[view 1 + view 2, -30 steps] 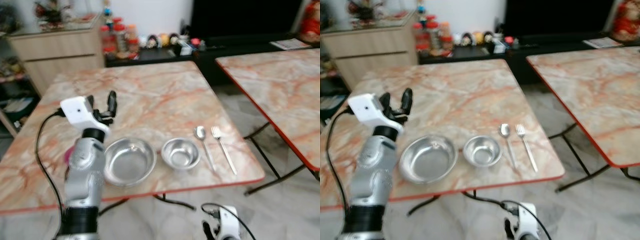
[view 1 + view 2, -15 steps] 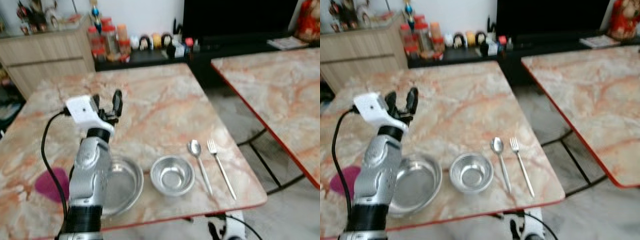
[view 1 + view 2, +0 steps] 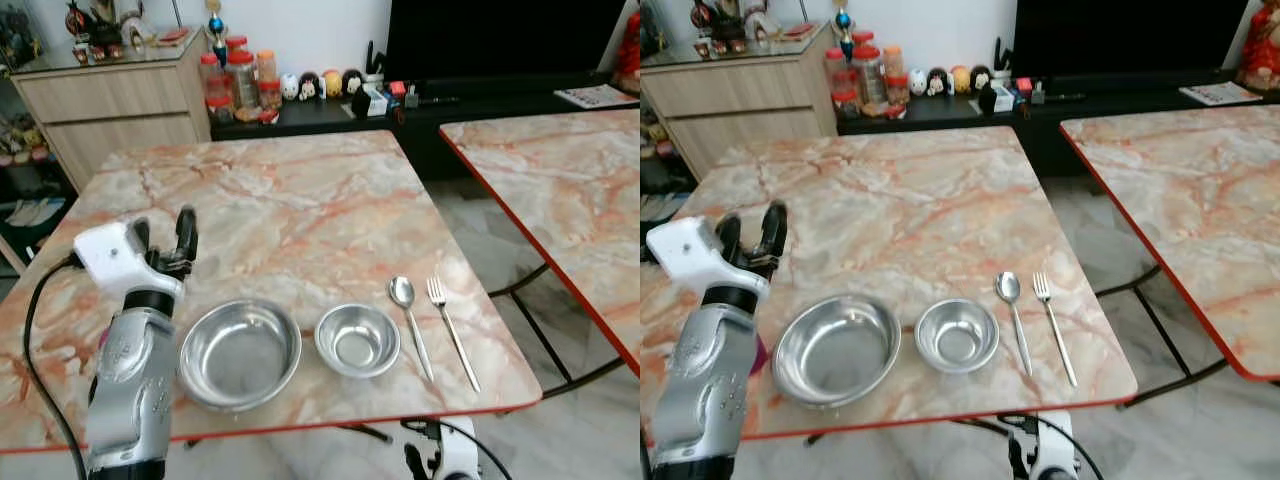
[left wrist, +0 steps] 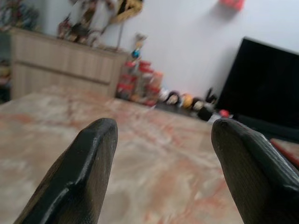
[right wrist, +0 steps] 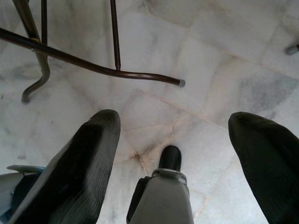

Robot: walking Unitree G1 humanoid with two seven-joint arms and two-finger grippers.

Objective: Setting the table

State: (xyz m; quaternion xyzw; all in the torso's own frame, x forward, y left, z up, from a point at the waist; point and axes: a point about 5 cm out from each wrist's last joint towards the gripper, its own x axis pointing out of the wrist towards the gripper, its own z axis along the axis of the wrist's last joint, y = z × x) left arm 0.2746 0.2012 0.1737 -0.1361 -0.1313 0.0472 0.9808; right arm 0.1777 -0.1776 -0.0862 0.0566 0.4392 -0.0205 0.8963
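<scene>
Left tool (image 3: 163, 232) lower; round steel bowls (image 3: 240, 352).

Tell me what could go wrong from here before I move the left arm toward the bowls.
1. The large steel bowl sits close to the near red table edge; a nudge from the raised, open left hand could push it off.
2. The small steel bowl lies just beside the metal spoon and metal fork; sliding it may scatter them.
3. The left arm's black cable hangs near the table edge and might snag.
</scene>
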